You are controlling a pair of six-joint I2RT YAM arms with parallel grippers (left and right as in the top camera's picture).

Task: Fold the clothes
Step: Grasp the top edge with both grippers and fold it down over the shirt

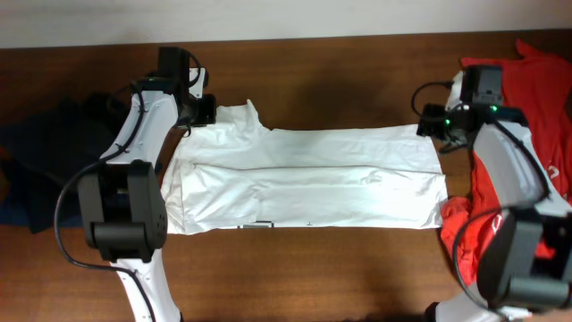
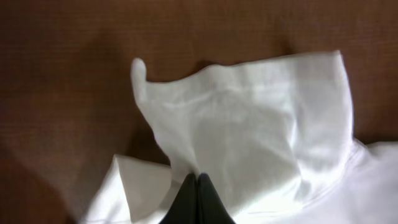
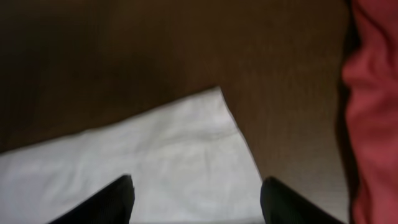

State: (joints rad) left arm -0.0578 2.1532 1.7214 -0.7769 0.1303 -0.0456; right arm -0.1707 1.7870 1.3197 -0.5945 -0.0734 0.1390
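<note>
The white T-shirt lies on the wooden table as a long band folded lengthwise, with a small label at its near edge. My left gripper is at the shirt's far left corner. In the left wrist view its jaws are shut, pinching a fold of the white fabric, which stands up crumpled ahead of the tips. My right gripper is at the far right corner. In the right wrist view it is open, and the shirt's flat corner lies below the fingers.
A red T-shirt is heaped at the right edge, touching the white shirt's near right corner; it also shows in the right wrist view. Dark black and navy garments lie at the left. Bare wood table shows in front and behind.
</note>
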